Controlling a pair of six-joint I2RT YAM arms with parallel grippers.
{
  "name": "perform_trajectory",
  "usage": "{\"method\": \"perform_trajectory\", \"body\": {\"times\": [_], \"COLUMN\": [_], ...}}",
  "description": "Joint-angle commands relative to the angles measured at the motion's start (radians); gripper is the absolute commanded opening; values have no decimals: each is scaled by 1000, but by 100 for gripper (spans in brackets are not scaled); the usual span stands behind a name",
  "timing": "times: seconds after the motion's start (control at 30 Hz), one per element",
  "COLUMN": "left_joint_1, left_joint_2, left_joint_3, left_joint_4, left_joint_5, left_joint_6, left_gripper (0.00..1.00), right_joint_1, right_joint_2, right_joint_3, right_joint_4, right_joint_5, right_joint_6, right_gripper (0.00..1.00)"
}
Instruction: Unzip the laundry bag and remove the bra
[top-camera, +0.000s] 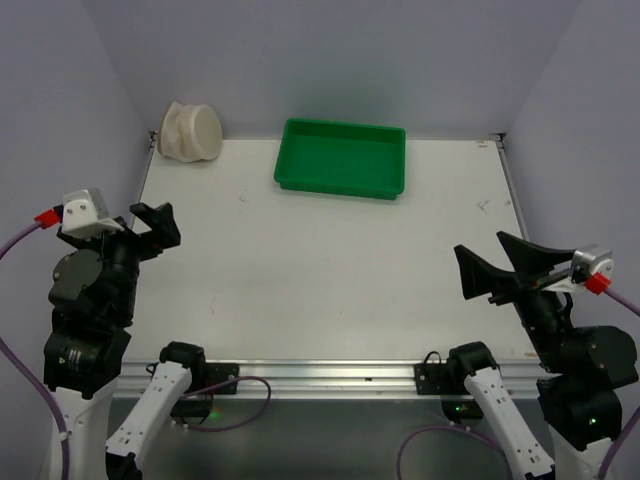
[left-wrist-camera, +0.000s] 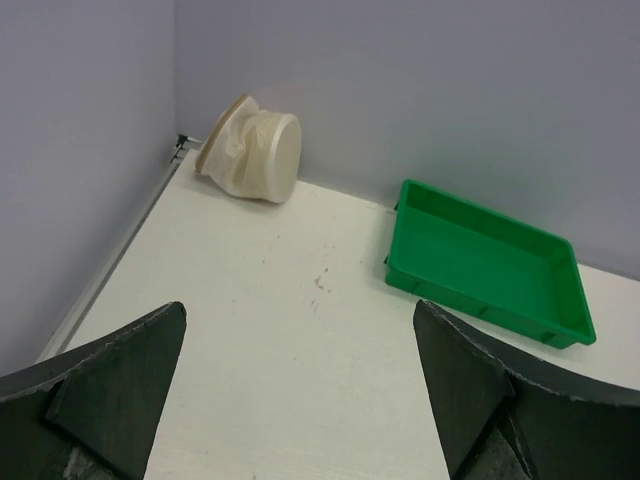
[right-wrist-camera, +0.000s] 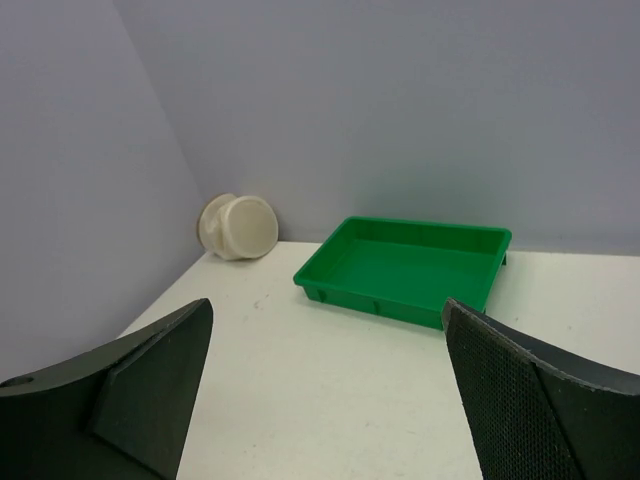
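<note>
Nearest, both claws hung released and empty at the near side of the bench (top-camera: 330, 290), left claw (top-camera: 155, 228) at the left edge, right claw (top-camera: 495, 265) at the right, well apart from everything else. Farther back a green tray (top-camera: 341, 160) sat at the far edge, and the laundry bag (top-camera: 190, 131) lay tipped on its side in the far-left corner near the walls, zipper pull not visible. Likely trouble: a one-sided nudge could roll its stiff round rims or jam it into the corner, and a blind pinch might catch mesh, not the pull.

Black fingers (top-camera: 160, 226); white links (top-camera: 150, 400); purple cables (top-camera: 12, 243)
</note>
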Motion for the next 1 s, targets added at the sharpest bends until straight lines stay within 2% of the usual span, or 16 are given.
{"method": "perform_trajectory", "body": {"times": [0.0, 0.23, 0.5, 0.53, 0.6, 0.63, 0.7, 0.83, 0.97], "left_joint_1": [-6, -6, 20, 46, 72, 98, 127, 159, 184], "left_joint_2": [50, 198, 637, 734, 829, 923, 1017, 1288, 1481], "left_joint_3": [-18, -60, -11, 26, 67, 90, 168, 339, 521], "left_joint_4": [36, 169, 444, 497, 553, 605, 652, 662, 676], "left_joint_5": [1, -54, -145, -159, -188, -176, -153, -87, -25], "left_joint_6": [-8, 5, 73, 102, 137, 157, 197, 223, 229], "left_gripper": [100, 100, 100, 100, 100, 100, 100, 100, 100], "right_joint_1": [1, 1, 0, 1, 1, 1, 1, 1, 1], "right_joint_2": [19, 42, 120, 131, 140, 143, 155, 181, 215], "right_joint_3": [10, -46, -143, -164, -181, -187, -207, -230, -244], "right_joint_4": [24, 29, 69, 78, 105, 113, 138, 164, 182], "right_joint_5": [-21, -60, -213, -237, -256, -262, -276, -304, -319], "right_joint_6": [18, 39, 59, 59, 59, 61, 65, 64, 72], "right_gripper": [99, 99, 99, 99, 99, 99, 99, 99, 99]}}
